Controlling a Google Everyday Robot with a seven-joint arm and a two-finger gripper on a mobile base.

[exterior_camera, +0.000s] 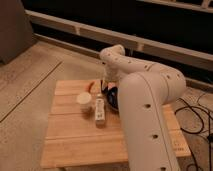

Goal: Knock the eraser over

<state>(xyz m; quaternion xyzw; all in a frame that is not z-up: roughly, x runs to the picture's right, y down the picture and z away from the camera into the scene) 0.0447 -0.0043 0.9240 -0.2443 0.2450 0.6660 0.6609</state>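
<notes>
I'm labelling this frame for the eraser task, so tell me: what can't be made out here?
Camera view:
eraser: not distinguishable; perhaps lost in the dark patch by the gripper, which hangs over the table at its far side.
bowl: right half hidden by the arm.
table: right side hidden by the arm.
orange item: too blurred to identify.

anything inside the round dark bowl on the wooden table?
The round dark bowl shows only its left part, nothing discernible inside; the white robot arm covers the rest. The gripper hangs at its far-left rim.

Jaws seemingly behind bar (100, 111), beside bowl (113, 102).
</notes>
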